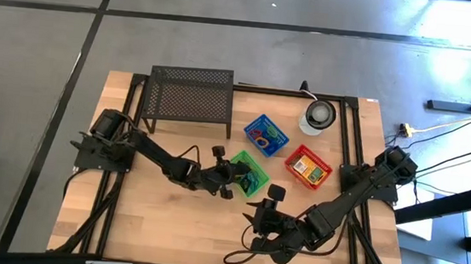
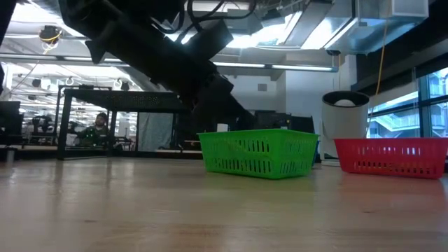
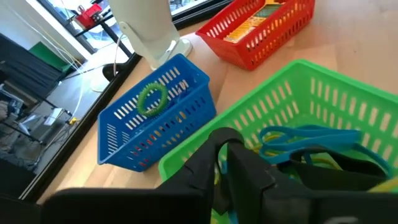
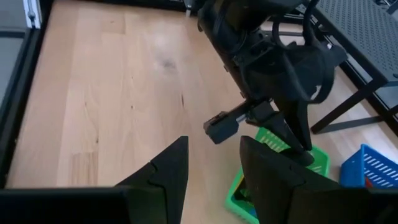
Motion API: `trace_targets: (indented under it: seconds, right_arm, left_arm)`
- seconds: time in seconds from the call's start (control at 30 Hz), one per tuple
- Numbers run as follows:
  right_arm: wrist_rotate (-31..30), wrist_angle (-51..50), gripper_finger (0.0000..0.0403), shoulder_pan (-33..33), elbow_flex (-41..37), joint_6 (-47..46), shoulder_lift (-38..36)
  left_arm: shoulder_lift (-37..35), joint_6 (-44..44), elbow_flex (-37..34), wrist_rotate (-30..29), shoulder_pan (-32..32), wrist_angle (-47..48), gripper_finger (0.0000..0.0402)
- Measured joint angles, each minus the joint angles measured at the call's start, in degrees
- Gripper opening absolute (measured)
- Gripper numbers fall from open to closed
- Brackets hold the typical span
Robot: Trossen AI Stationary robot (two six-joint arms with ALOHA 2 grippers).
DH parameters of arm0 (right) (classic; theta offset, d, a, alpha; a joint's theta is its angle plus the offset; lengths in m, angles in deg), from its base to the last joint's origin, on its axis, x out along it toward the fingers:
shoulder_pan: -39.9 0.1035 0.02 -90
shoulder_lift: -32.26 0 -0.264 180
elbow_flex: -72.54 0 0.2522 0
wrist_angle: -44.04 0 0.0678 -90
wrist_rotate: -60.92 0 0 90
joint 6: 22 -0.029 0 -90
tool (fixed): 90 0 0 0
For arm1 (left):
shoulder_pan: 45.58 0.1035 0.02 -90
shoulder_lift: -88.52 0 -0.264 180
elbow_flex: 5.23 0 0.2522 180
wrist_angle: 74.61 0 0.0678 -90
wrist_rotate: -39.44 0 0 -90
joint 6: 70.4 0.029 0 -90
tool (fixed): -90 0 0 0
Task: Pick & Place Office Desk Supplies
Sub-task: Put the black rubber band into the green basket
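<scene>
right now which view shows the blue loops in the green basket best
The left wrist view: the blue loops lie plainly inside the green basket. The high view shows only specks of colour; the low view's basket wall hides them; the right wrist view sees a corner.

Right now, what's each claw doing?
Left claw: nearly closed over the green basket, nothing visibly held.
Right claw: open, empty, waiting over bare table.

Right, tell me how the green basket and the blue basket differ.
The green basket has the left hand over its rim; the blue basket has no arm near it. In the left wrist view the green basket holds loose blue loops, while the blue basket shows a green ring behind its slotted wall. The green one sits nearer the table's middle, the blue one closer to the mesh rack. Both are small slotted plastic baskets.
</scene>
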Motion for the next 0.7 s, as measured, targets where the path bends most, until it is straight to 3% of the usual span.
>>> trace_targets:
  seconds: [0.33,0.57,0.7]
  right_arm:
    - [0.02,0.01,0.0146,-0.11,0.02,-0.24,0.21]
    - [0.22,-0.01,0.0146,-0.11,0.02,-0.22,0.21]
    - [3.89,-0.03,0.0146,-0.11,0.02,0.95,0.21]
  left_arm:
    - [0.0,0.31,2.04,-2.9,-1.8,0.0,0.0117]
    - [0.0,6.33,2.93,-11.85,-4.39,0.07,0.0129]
    - [0.0,6.67,2.95,-12.64,-4.97,0.39,0.0129]
